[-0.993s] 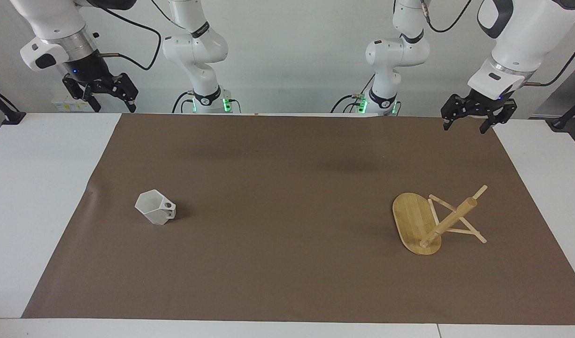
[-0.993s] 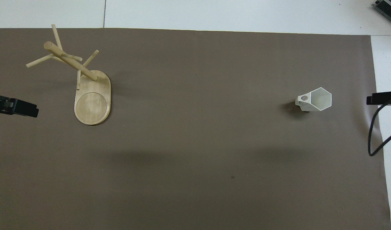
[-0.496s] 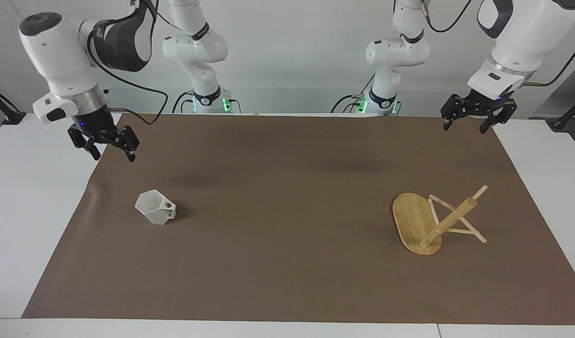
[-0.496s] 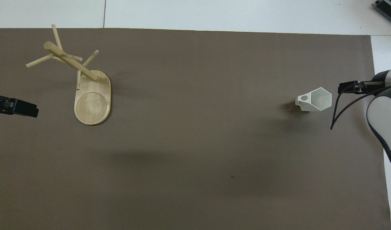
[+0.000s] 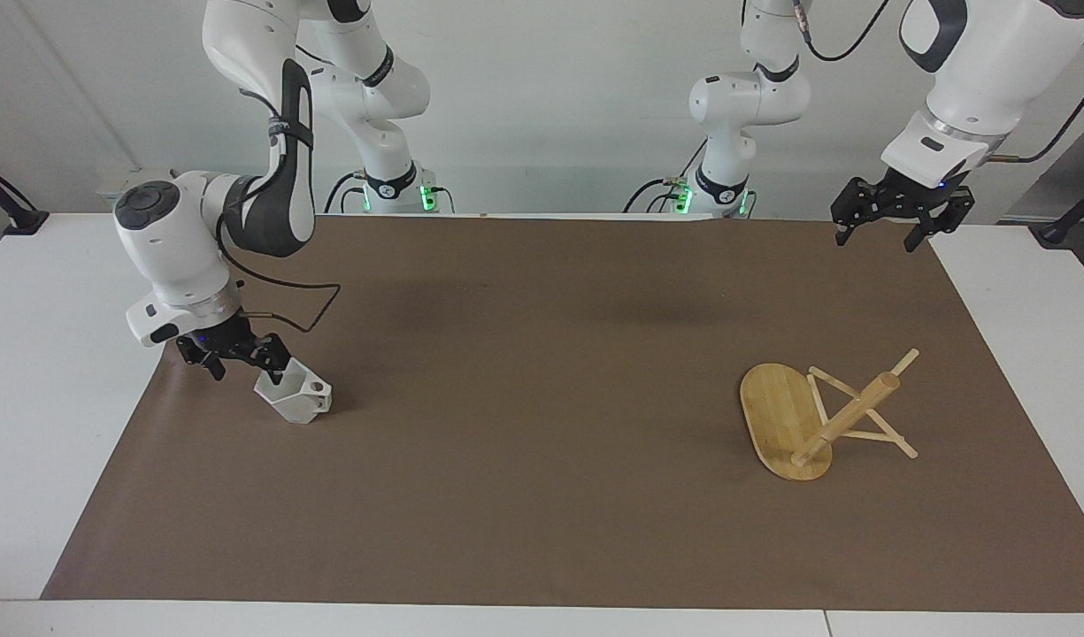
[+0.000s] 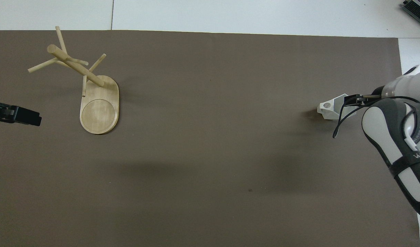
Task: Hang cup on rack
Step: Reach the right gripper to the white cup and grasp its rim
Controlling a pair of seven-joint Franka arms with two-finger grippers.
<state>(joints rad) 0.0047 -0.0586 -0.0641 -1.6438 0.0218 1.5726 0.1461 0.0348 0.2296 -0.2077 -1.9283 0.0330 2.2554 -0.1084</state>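
Note:
The white faceted cup [image 5: 301, 398] stands upright on the brown mat at the right arm's end of the table; it also shows in the overhead view [image 6: 329, 109]. My right gripper [image 5: 243, 365] is down at the cup's rim, open, with one finger at the cup's mouth and the other outside its wall; the overhead view shows it [image 6: 354, 100] over the cup. The bamboo rack [image 5: 782, 423] stands on its oval base at the left arm's end, post and pegs bare [image 6: 76, 67]. My left gripper [image 5: 878, 234] waits open, high over the mat's corner.
The brown mat [image 5: 542, 354] covers most of the white table [image 5: 55, 354]. The right arm's elbow and cable [image 6: 395, 137] hang over the mat's edge beside the cup. A dark device [image 6: 417, 8] lies at the table's corner.
My right arm has swung down from high beside the table to the cup's rim. The cup, the rack and the left arm have not moved.

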